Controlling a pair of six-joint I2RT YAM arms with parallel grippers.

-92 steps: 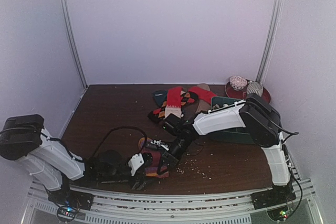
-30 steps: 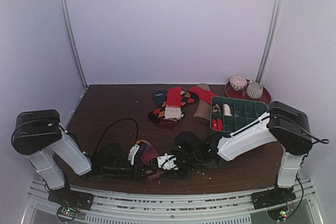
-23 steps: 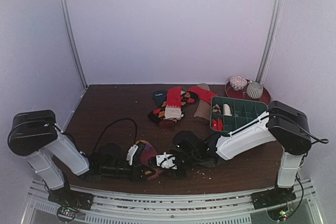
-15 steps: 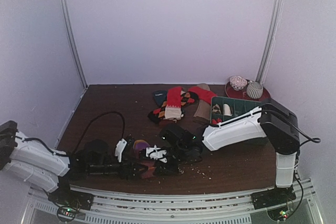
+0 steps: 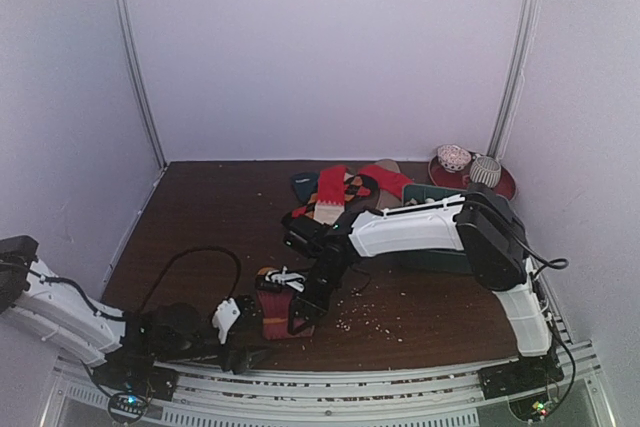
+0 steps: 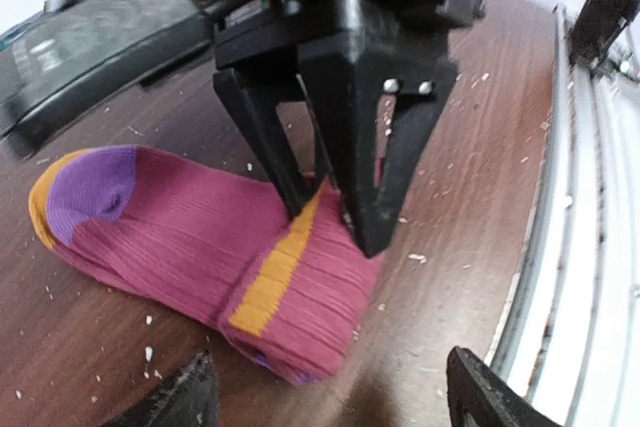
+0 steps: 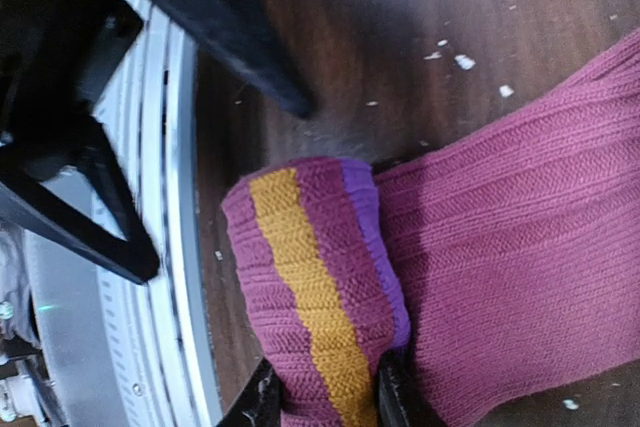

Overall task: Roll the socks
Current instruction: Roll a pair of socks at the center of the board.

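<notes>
A purple-magenta sock [image 6: 190, 232] with an orange band and an orange-edged purple toe lies on the brown table near the front edge, its cuff end rolled over. My right gripper [image 7: 325, 399] is shut on that rolled end [image 7: 310, 287]; its black fingers [image 6: 375, 147] come down on the roll from above. My left gripper [image 6: 335, 412] stands open just short of the roll, touching nothing. From above, the sock [image 5: 275, 309] sits between the right gripper [image 5: 302, 292] and the left gripper [image 5: 245, 349]. More socks [image 5: 335, 197] lie piled at the back.
The green tray [image 5: 445, 259] is mostly hidden behind the right arm. A red plate [image 5: 505, 185] holding two rolled balls stands at the back right. Pale crumbs [image 5: 365, 322] dot the table. The metal rail [image 6: 600, 247] runs along the near edge.
My left gripper has opened, let go of the sock and drawn back toward the near edge. The right gripper has closed on the rolled end and shifted left with it.
</notes>
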